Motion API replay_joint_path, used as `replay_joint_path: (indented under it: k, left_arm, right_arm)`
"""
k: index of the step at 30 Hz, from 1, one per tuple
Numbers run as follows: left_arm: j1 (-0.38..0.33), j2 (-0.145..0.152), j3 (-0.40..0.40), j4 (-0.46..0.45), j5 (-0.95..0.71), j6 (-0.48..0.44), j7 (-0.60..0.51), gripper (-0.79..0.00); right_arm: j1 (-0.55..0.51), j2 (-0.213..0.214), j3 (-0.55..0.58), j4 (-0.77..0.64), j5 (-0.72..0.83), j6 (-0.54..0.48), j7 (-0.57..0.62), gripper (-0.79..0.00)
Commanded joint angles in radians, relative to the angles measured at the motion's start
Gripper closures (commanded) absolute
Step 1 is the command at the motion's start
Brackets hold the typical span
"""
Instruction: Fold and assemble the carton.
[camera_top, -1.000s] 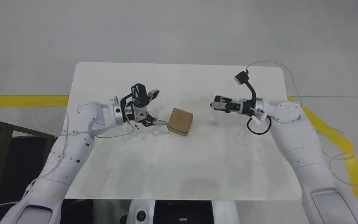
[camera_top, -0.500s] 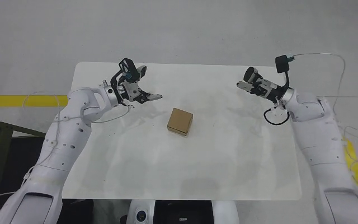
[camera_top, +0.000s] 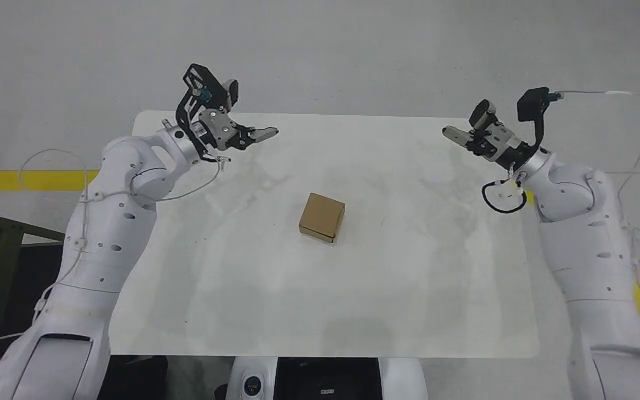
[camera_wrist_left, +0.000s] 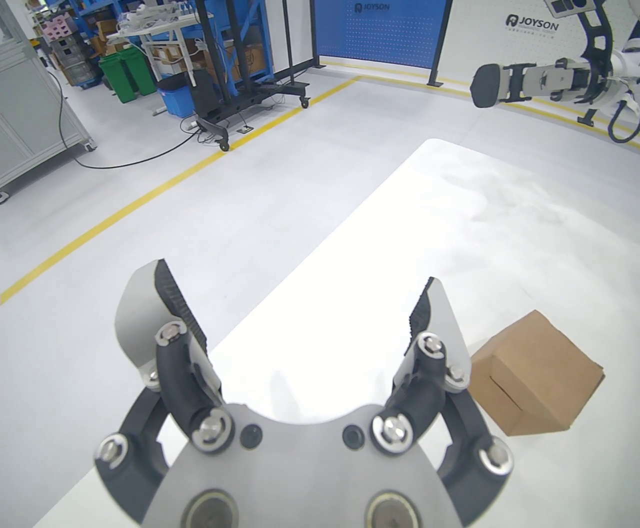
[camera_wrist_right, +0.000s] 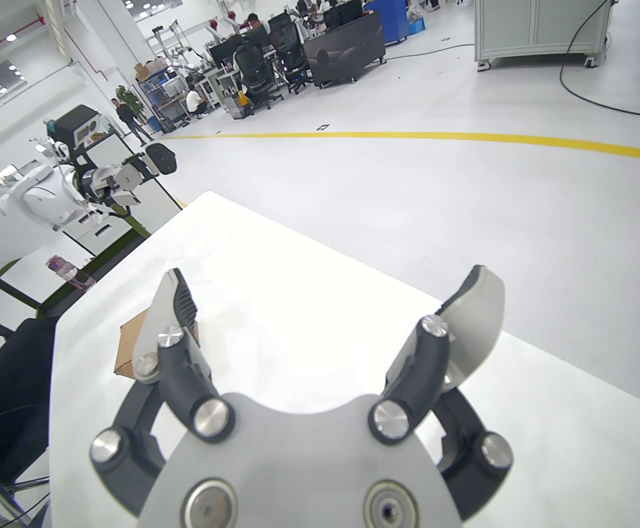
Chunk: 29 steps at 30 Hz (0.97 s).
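The carton (camera_top: 323, 217) sits near the middle of the white surface (camera_top: 420, 300), a closed brown box turned a little askew to the edges, its top flat and shut. It rests on the surface alone, with nothing touching it. The left end effector (camera_top: 258, 134) is over the far left part of the surface, well apart from the carton, its tips pointing inward toward the other arm. In the left wrist view this end effector (camera_wrist_left: 296, 280) is released: its two ribbed fingers (camera_wrist_left: 167, 295) stand wide apart with nothing between them, and beyond them lie the bare surface (camera_wrist_left: 450, 225) and the carton (camera_wrist_left: 535, 372), off to one side of the open gap, with a seam running across one of its side faces. The right end effector (camera_top: 455, 133) is over the far right part of the surface, likewise well apart from the carton, and points back toward the left arm. In the right wrist view it (camera_wrist_right: 325, 275) is also released, fingers (camera_wrist_right: 177, 295) spread and holding nothing; part of the carton (camera_wrist_right: 129, 345) shows behind one finger, lying on the surface (camera_wrist_right: 260, 250). Each wrist view shows the other arm's end effector farther off, the right one (camera_wrist_left: 492, 86) and the left one (camera_wrist_right: 157, 159). A yellow line (camera_top: 40, 180) marks the floor beside the surface.
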Motion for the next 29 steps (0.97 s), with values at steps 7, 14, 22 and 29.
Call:
replay_joint_path:
  k: [7,14,22,29]
  left_arm:
    - [0.017,0.003,-0.015,-0.029,-0.014,0.022,-0.038,-0.784]
    - [0.018,0.002,-0.016,-0.030,-0.015,0.024,-0.038,-0.784]
    - [0.018,0.002,-0.016,-0.030,-0.015,0.024,-0.038,-0.784]
    - [0.018,0.002,-0.016,-0.030,-0.015,0.024,-0.038,-0.784]
  right_arm:
    - [-0.003,0.005,0.011,-0.014,-0.011,0.005,0.001,-0.785]
    - [-0.003,0.005,0.010,-0.013,-0.011,0.004,0.001,-0.785]
    - [-0.003,0.005,0.010,-0.013,-0.011,0.004,0.001,-0.785]
    - [-0.003,0.005,0.010,-0.013,-0.011,0.004,0.001,-0.785]
